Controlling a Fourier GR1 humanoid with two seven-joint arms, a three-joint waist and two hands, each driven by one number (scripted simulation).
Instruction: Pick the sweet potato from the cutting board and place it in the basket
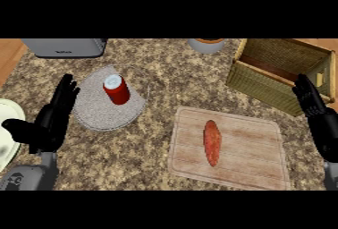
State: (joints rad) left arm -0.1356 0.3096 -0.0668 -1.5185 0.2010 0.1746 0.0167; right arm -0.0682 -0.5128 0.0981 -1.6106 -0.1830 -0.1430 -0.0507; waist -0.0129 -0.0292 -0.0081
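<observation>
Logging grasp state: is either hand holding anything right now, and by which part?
Nothing is held. Both the left hand and right hand are open; the sweet potato lies on the cutting board.

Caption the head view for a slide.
Sweet potato on the cutting board, basket beyond; left robot hand and right robot hand open at either side.

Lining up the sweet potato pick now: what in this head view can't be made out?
Head view only:
basket: its near-right corner is hidden by the right hand; its front wall hides part of the floor.
grey appliance and round container: cut off by the top edge.
white object at the left edge: cut off, partly behind the left hand.
</observation>
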